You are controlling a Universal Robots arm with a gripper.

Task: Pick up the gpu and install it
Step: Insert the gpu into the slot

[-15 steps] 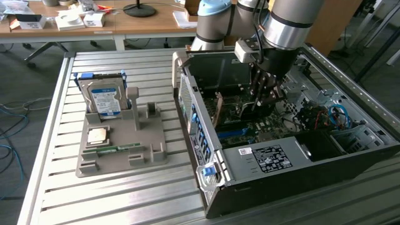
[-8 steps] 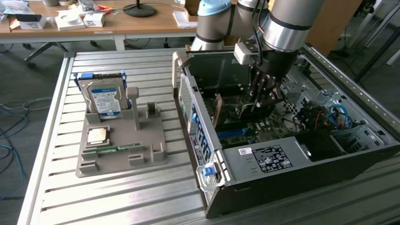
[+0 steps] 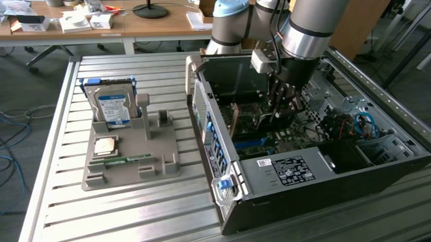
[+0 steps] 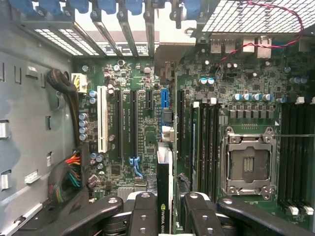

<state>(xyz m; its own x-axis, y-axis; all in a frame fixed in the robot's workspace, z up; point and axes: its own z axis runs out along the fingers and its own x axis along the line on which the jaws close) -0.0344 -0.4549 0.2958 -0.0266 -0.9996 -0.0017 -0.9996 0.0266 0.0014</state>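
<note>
My gripper (image 3: 281, 115) reaches down into the open computer case (image 3: 296, 171), over the motherboard (image 4: 123, 83). In the wrist view the gripper (image 4: 166, 216) is shut on the gpu (image 4: 165, 189), which I see edge-on as a thin dark card with a printed label. The black fingers (image 4: 142, 216) press on both of its faces. The card stands upright over the board, in line with the blue slot (image 4: 165, 98), between the black expansion slots (image 4: 133, 123) and the memory slots (image 4: 206, 142). Its pale bracket end (image 4: 170, 54) points toward the rear slot openings. Whether its edge sits in a slot is hidden.
A grey holder (image 3: 131, 156) on the slatted table at the exterior view's left carries a hard drive (image 3: 113, 106), a processor chip (image 3: 106, 146) and a memory stick (image 3: 122, 161). Inside the case lie an open CPU socket (image 4: 248, 164), cable bundles (image 4: 69, 179) and blue cables (image 3: 364, 123).
</note>
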